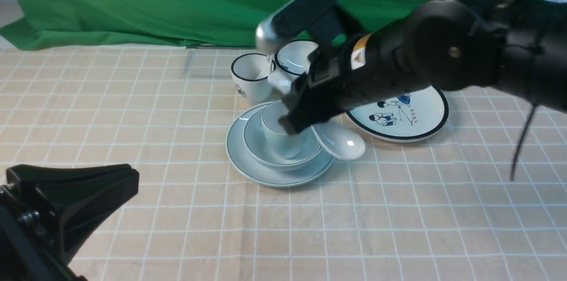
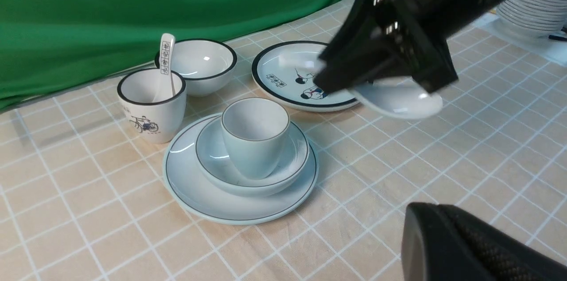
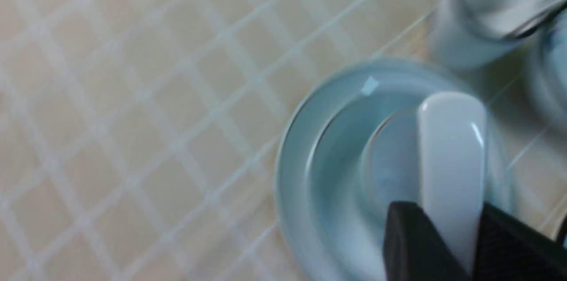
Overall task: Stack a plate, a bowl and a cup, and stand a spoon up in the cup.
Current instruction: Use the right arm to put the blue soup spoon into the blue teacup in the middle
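The pale blue-grey plate lies mid-table, with the plain bowl on it and the handleless cup upright in the bowl; the same stack appears in the left wrist view as plate, bowl and cup. My right gripper hovers just above the cup, shut on the handle of the plain white spoon. In the right wrist view that gripper pinches the spoon over the cup. My left gripper rests shut and holding nothing at the near left.
Behind the stack stand a white black-rimmed cup holding a printed spoon, a small white bowl and a cartoon plate. Green cloth hangs at the back. A pile of white dishes sits beyond the cartoon plate.
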Motion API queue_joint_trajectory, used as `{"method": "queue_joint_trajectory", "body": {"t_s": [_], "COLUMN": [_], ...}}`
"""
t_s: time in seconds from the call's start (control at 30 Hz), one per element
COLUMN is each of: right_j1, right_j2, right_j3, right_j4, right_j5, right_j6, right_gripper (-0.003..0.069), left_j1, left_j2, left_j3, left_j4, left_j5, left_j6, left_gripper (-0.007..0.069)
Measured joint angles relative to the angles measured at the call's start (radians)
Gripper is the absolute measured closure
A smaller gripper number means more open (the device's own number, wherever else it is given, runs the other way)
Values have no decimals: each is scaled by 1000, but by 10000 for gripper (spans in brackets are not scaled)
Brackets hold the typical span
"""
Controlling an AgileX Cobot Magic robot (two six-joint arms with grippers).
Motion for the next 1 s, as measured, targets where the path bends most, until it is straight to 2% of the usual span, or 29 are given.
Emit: {"method": "queue_joint_trajectory", "body": {"t_s": [0.03,0.07,0.1,0.13,0.23,0.3,0.47,0.83,0.93,1.0], "right_j1": [-12,-12,-15,-14,-12,-12,-13,-45,-45,-45], "right_j2": [-26,-28,-26,-16,57,104,235,384,398,406], "right_j3": [81,92,193,228,290,288,220,141,141,141], "right_j4": [4,4,9,10,12,8,-28,-34,-35,-35], "right_j5": [-212,-212,-493,-624,-908,-982,-1049,-1048,-1040,-1025], "right_j6": [58,64,113,125,158,171,189,210,212,212], "right_gripper": [495,495,495,495,495,495,495,495,473,403], "left_j1": [0,0,0,0,0,0,0,0,0,0], "left_j2": [0,0,0,0,0,0,0,0,0,0], "left_j3": [0,0,0,0,0,0,0,0,0,0], "left_j4": [0,0,0,0,0,0,0,0,0,0], "left_j5": [0,0,0,0,0,0,0,0,0,0], "left_j6": [0,0,1,1,1,1,1,1,1,1], "left_gripper": [624,624,624,624,624,624,624,624,624,624]}}
